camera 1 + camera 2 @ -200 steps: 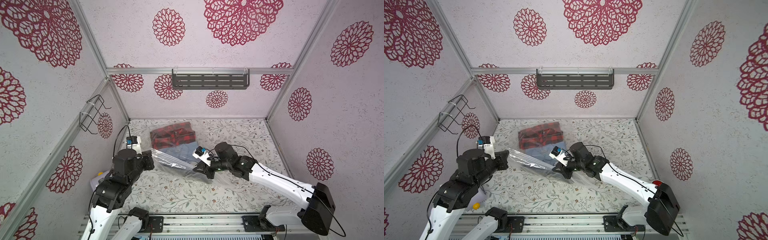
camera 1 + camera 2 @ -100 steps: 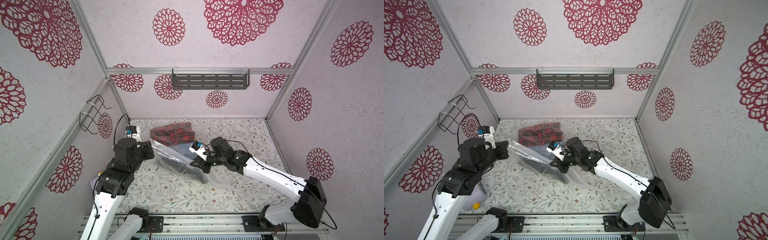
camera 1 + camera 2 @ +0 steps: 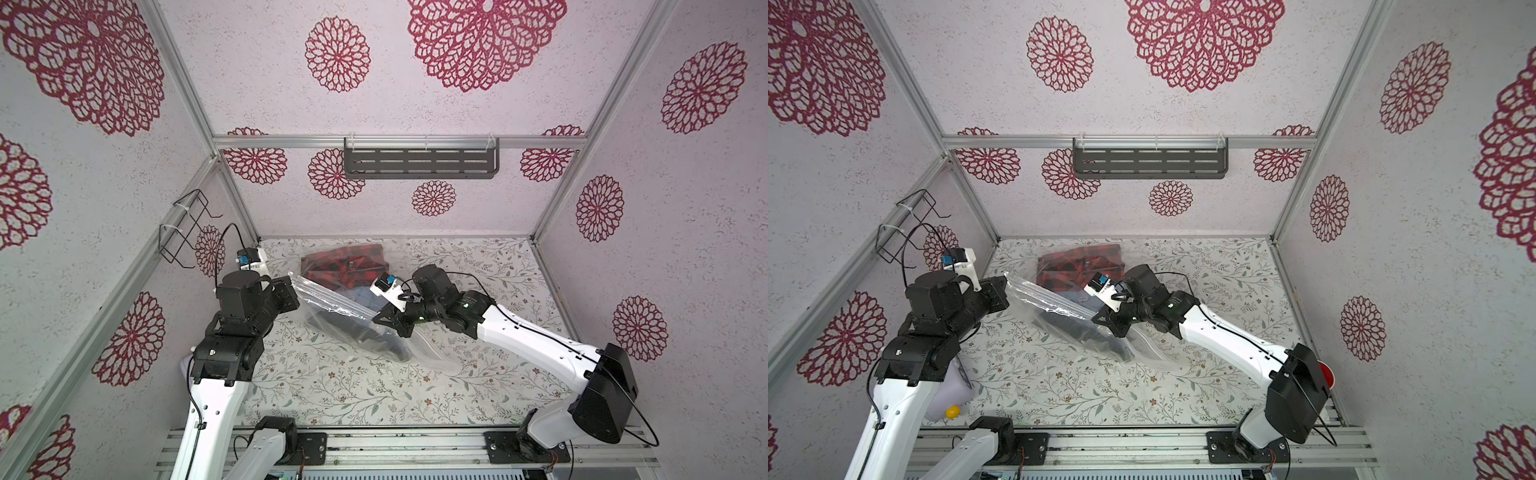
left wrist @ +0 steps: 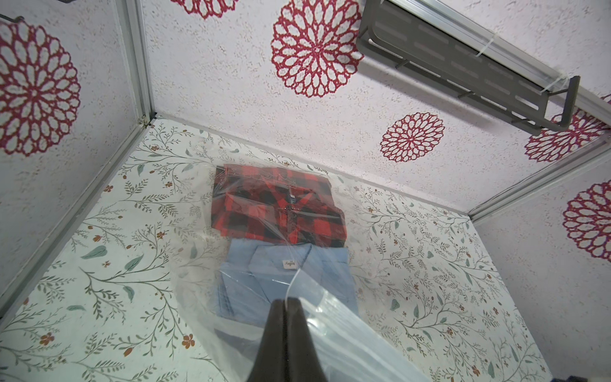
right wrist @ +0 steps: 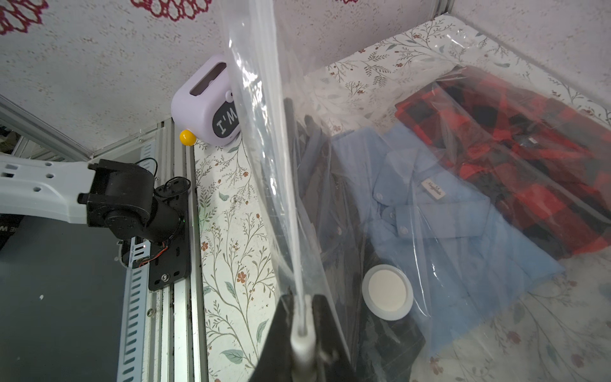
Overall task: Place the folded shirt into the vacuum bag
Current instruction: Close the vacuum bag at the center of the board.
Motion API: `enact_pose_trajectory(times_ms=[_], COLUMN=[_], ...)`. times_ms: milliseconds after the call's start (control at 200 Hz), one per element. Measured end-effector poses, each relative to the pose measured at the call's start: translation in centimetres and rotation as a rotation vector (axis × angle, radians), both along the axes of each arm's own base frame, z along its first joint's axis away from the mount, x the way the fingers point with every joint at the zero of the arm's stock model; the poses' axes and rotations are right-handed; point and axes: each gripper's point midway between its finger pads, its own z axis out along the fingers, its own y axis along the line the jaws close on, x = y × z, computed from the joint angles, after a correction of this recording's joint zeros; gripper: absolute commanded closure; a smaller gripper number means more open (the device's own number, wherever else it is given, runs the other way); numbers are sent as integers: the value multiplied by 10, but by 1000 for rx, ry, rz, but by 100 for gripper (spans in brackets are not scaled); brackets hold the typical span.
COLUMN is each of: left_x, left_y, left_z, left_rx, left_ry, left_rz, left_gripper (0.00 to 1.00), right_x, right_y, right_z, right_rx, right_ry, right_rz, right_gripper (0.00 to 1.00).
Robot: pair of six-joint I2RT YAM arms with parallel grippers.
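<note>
Plastic's the risk: the vacuum bag [image 3: 332, 305] zip edge is stretched between the left gripper [image 4: 286, 300] and right gripper [image 5: 301, 299], both jaws pinched shut on thin film. The dark folded shirt [image 3: 376, 338] looks to sit inside near the mouth — a slip or tilt could spill it.

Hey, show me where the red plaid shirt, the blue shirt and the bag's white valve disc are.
red plaid shirt [image 4: 254, 211]: left wrist view, on the checked front panel.
blue shirt [image 5: 443, 231]: right wrist view, on the front panel beside the button placket.
white valve disc [image 5: 387, 292]: right wrist view, on the disc's centre.
</note>
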Motion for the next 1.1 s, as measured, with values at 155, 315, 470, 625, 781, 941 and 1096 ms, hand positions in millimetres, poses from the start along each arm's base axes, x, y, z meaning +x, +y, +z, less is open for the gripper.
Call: enact_pose_trajectory(times_ms=[155,315,470,625,781,941,1096], left_x=[1,2,2,1,1,1,4], left_y=[8,18,26,32,34,36,38], left_z=[-1,-3,-3,-3,-2,-2,-3], left_rx=[-30,-53,-75,-92,-103,-114,-127], left_ry=[3,2,0,-1,-2,-3,-1], left_rz=[19,44,64,76,80,83,90], left_gripper=[100,100,100,100,100,100,100], right_x=[0,-2,-3,-2,-1,0,0], right_y=[-1,-3,-6,-9,-15,-23,-31], right_z=[-1,-5,-9,-10,-10,-10,-12], right_rx=[-6,-23,-36,-52,-72,-96,-120], right_ry=[4,17,24,22,24,25,31], right_rz=[-2,-5,-10,-25,-52,-88,-120], right_gripper=[100,100,100,100,100,100,100])
